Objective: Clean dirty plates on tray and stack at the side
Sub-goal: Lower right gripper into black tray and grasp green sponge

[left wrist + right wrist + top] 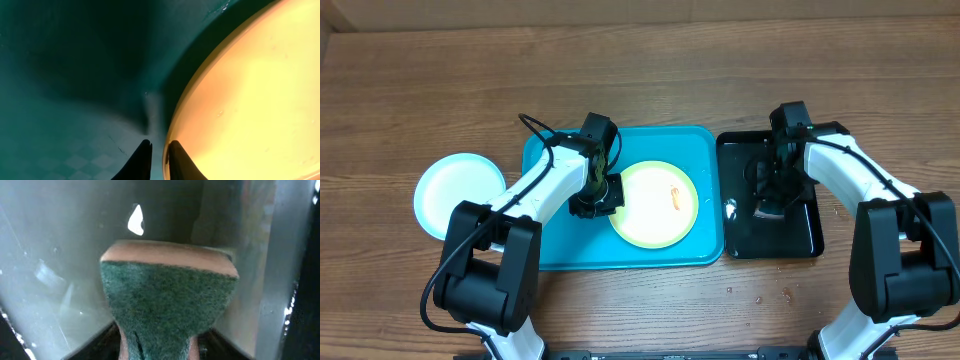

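Sponge (167,310) clenched in right claw (160,347) over black tray (795,240); left claw (159,150) near-closed at lime green plate (250,100) rim, grip unclear.

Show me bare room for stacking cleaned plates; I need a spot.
Free: the wood table behind both trays, and the near left corner by the pale plate. Crowded: the turquoise tray holds the green plate and left gripper; the right gripper hangs over the black tray.

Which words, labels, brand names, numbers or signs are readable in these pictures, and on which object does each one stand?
None can be read: no text appears in any view. The turquoise tray, the lime green plate, the pale plate on the table, the black tray and the sponge all show plain surfaces.
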`<move>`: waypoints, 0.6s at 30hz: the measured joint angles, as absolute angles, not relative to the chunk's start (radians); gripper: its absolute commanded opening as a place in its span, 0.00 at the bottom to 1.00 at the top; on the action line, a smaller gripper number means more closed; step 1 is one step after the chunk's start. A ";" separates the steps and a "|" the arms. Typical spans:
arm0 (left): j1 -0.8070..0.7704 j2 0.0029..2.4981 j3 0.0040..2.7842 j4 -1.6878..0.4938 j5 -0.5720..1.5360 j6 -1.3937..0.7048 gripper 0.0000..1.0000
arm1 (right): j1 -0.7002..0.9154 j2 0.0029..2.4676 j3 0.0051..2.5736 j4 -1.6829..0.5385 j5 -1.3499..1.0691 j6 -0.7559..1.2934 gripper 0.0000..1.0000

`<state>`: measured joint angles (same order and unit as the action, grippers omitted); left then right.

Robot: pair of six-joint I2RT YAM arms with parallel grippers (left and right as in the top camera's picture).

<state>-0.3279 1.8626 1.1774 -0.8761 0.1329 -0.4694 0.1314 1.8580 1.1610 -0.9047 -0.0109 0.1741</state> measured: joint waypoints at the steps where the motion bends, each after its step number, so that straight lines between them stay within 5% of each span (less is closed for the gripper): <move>1: -0.328 1.863 1.177 -0.876 0.133 -0.469 0.15 | 0.131 1.858 1.161 -0.902 -0.011 0.174 0.21; 8: -0.328 1.863 1.177 -0.875 0.120 -0.469 0.18 | 0.131 1.858 1.161 -0.892 -0.010 0.180 0.05; 18: -0.328 1.863 1.177 -0.875 0.058 -0.472 0.04 | 0.131 1.858 1.172 -0.907 -0.011 0.182 0.04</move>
